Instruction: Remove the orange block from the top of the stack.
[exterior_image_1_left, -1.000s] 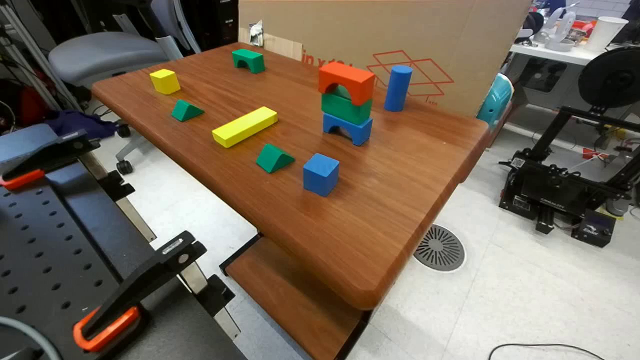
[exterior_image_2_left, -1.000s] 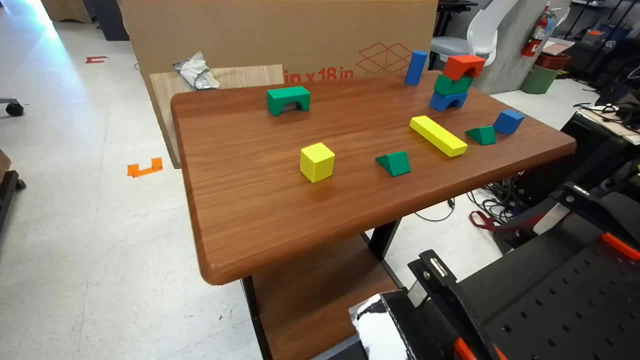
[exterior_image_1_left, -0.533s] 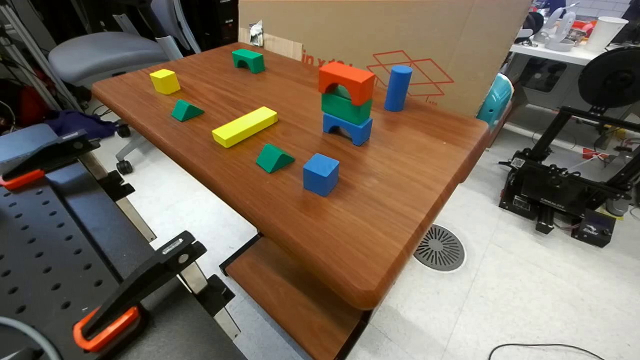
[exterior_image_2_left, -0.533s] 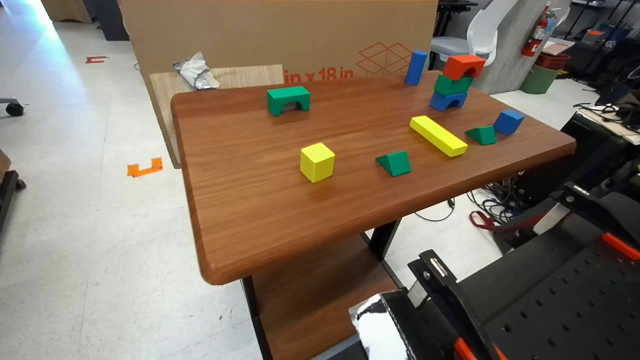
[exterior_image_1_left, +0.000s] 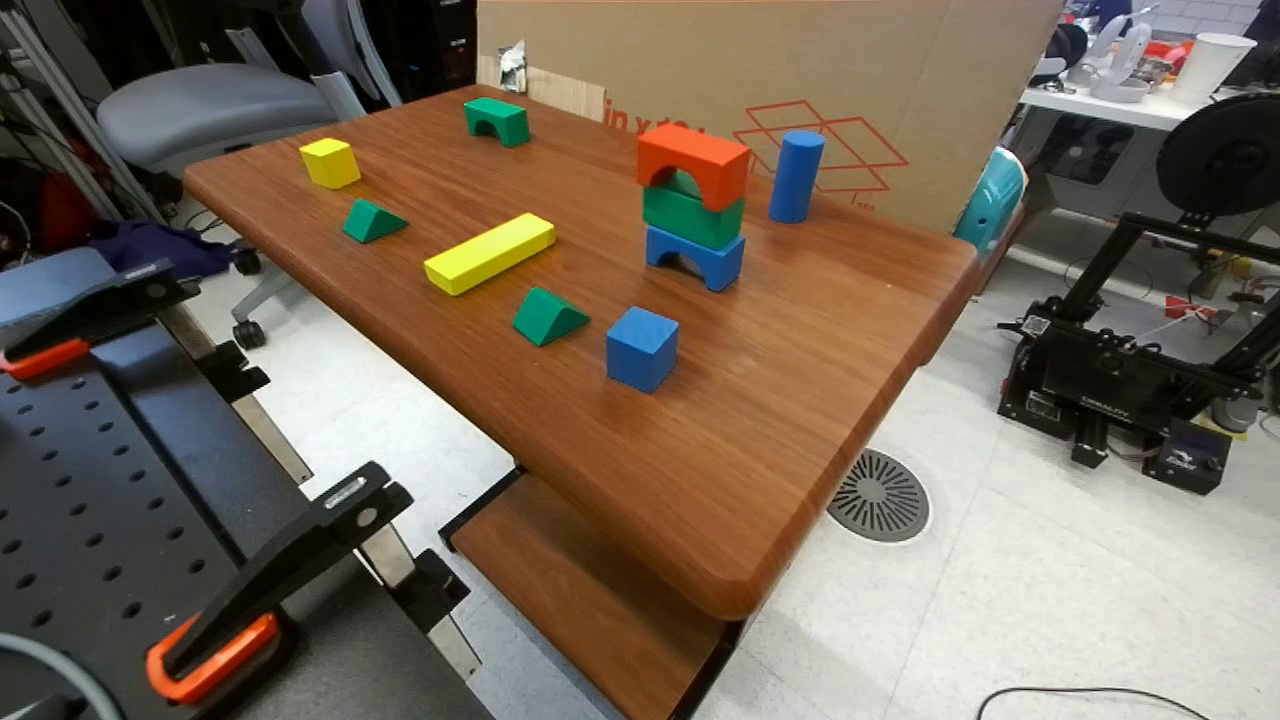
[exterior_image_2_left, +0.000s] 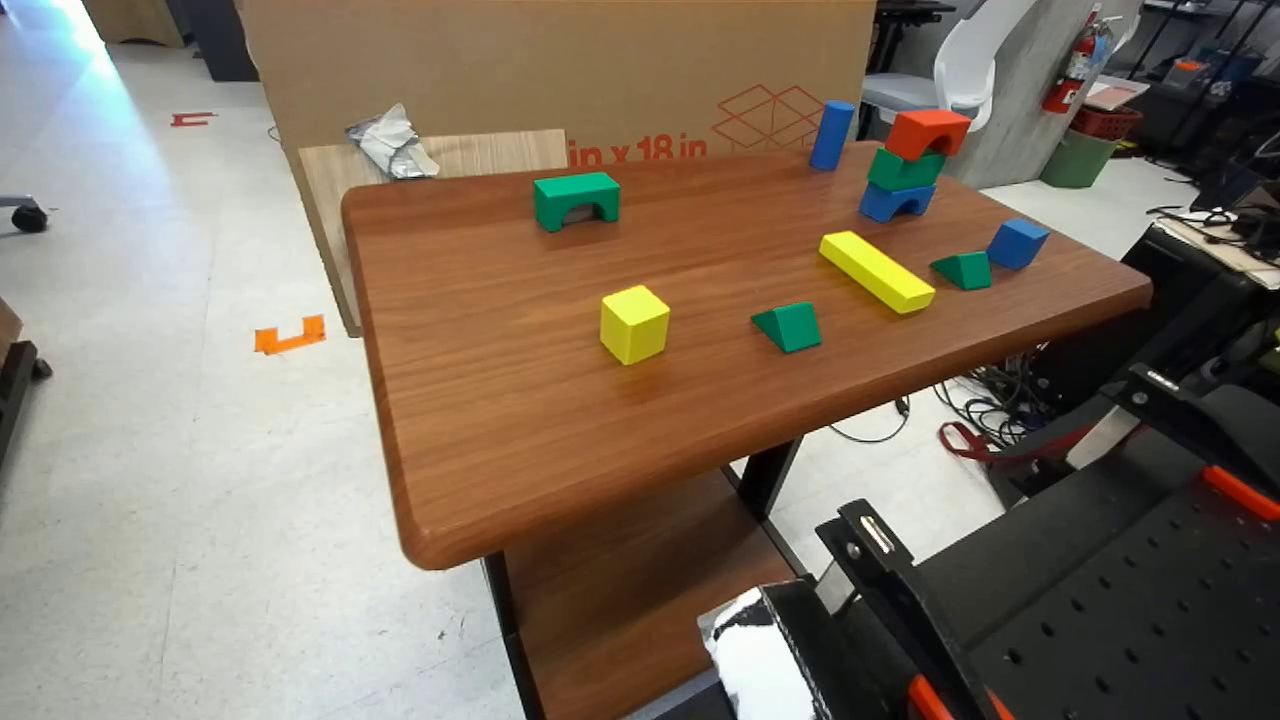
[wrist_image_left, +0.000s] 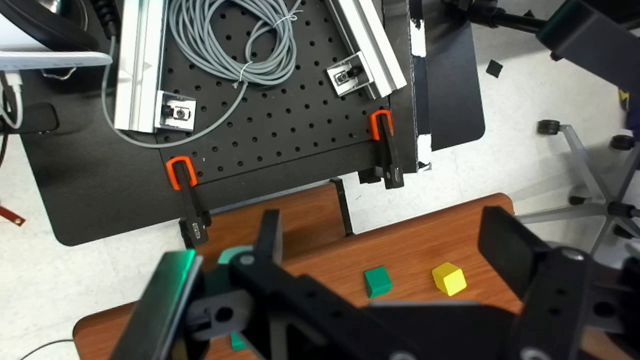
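The orange block (exterior_image_1_left: 705, 158), arch-shaped, lies on top of the stack; it also shows in an exterior view (exterior_image_2_left: 928, 132). Below it in the stack is a green block (exterior_image_1_left: 690, 216), which shows again in an exterior view (exterior_image_2_left: 905, 170). At the bottom is a blue arch block (exterior_image_1_left: 718, 265), also visible in an exterior view (exterior_image_2_left: 892, 204). My gripper (wrist_image_left: 381, 215) shows only in the wrist view. Its fingers are wide apart with nothing between them, high above the table. The orange block and the stack do not show in the wrist view.
On the wooden table (exterior_image_1_left: 760, 420) stand a blue cube (exterior_image_1_left: 642, 350), a blue cylinder (exterior_image_1_left: 797, 178), a yellow bar (exterior_image_1_left: 490, 254), a yellow cube (wrist_image_left: 449, 279), green wedges (wrist_image_left: 377, 282) and a green arch (exterior_image_2_left: 577, 200). A cardboard box (exterior_image_2_left: 560, 70) stands behind. Black clamps (exterior_image_1_left: 290, 570) grip the robot's bench.
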